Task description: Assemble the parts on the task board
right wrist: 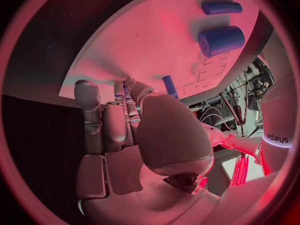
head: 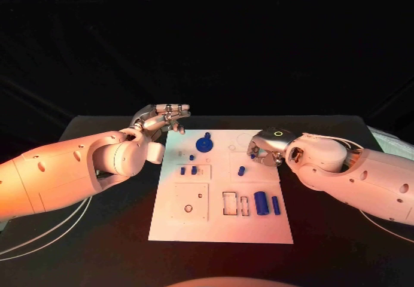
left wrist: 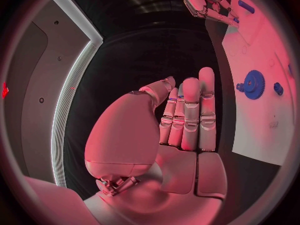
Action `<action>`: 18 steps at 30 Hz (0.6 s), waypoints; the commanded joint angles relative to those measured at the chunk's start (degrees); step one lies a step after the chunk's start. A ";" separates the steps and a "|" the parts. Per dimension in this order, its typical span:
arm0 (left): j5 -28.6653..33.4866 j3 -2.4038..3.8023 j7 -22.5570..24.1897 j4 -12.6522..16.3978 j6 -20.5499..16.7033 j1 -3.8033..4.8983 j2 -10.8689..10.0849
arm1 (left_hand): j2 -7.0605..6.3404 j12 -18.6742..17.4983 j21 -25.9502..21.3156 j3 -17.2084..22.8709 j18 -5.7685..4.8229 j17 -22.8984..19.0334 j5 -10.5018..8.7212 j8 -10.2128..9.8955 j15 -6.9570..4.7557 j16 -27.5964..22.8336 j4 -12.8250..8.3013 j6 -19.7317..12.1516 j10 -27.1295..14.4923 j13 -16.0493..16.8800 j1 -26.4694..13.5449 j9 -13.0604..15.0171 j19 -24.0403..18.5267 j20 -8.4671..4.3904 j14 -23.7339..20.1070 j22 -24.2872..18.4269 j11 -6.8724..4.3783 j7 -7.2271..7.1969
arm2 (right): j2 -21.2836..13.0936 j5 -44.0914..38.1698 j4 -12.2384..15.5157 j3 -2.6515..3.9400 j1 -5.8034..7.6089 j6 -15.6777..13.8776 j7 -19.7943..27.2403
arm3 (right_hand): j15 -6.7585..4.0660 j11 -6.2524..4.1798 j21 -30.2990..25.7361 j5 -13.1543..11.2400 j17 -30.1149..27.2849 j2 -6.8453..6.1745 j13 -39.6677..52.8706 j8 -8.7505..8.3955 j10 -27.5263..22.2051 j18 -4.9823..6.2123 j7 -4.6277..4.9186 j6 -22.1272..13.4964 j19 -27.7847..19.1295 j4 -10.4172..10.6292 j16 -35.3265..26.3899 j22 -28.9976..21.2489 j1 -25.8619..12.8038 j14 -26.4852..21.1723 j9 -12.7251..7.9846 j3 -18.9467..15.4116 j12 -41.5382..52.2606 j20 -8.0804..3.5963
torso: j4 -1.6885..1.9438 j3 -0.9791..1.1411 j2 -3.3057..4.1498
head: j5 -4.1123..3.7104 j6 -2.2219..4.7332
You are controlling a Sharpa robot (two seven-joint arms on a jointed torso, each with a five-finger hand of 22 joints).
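Note:
The white task board (head: 173,221) lies in the middle of the black table. A blue gear (head: 204,143) (left wrist: 253,84) stands near its far edge. Short blue pegs (head: 188,170) sit at mid-left, and another peg (head: 242,170) (right wrist: 169,85) sits right of centre. A thick blue cylinder (head: 261,200) (right wrist: 222,39) and a thin one (head: 276,205) (right wrist: 222,7) lie at the near right. My left hand (head: 164,116) (left wrist: 187,115) hovers off the board's far left corner, fingers straight, nothing in it. My right hand (head: 263,149) (right wrist: 119,120) is low over the board's far right, thumb and finger parted near a small blue part (right wrist: 127,88).
Rectangular recesses (head: 234,203) and a square plate with an oval hole (head: 189,201) mark the board's near half. Bare black table (head: 345,239) surrounds the board. White cables (head: 52,239) trail under the left arm.

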 commanded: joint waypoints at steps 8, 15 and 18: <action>0.38 -0.02 -0.42 0.01 1.73 -0.02 -0.06 | 0.60 0.35 -0.42 -0.17 1.14 -0.35 0.37 0.27 0.00 -0.51 -0.35 -0.07 -0.33 0.07 0.14 0.05 -0.47 -0.13 -0.70 -0.19 -0.01 0.34 | 0.73 -1.02 -0.67 -0.18 -0.52 1.75 0.55 | -0.51 -0.40 0.03 -0.42 0.11 0.81 -1.14 0.36 2.30 0.17 -0.42 2.52 0.40 -0.39 0.10 0.42 -1.77 2.75 0.52 2.49 -0.38 -0.42 | -0.04 0.02 0.01 | 0.06 -0.17; 0.38 -0.02 -0.66 0.01 1.88 -0.02 -0.06 | 0.62 0.42 -0.52 -0.21 1.14 -0.45 0.38 0.26 0.01 -0.59 -0.43 -0.13 -0.44 0.07 0.15 0.04 -0.51 -0.12 -0.79 -0.25 0.02 0.36 | 0.93 -0.68 -0.88 -0.18 -0.54 0.22 0.37 | -0.67 -0.85 0.96 -0.48 -0.05 1.67 -1.28 0.97 4.59 -0.07 -0.78 4.11 1.14 -1.11 0.15 1.87 -2.00 2.87 1.09 3.86 -0.26 -0.60 | -0.05 0.00 0.00 | 0.03 -0.35; 0.38 -0.03 -0.83 0.00 1.93 -0.02 -0.07 | 0.62 0.42 -0.52 -0.21 1.14 -0.45 0.38 0.26 0.01 -0.59 -0.43 -0.13 -0.44 0.07 0.15 0.04 -0.51 -0.12 -0.79 -0.25 0.02 0.36 | 0.90 -0.36 -0.91 -0.18 -0.54 -2.42 0.22 | -0.48 -0.90 1.27 -0.50 -0.27 1.65 -1.32 1.07 5.21 -0.20 -0.82 4.38 1.36 -1.14 0.05 2.33 -2.45 2.87 1.27 4.04 -0.31 -0.52 | -0.07 -0.02 -0.03 | -0.01 -0.42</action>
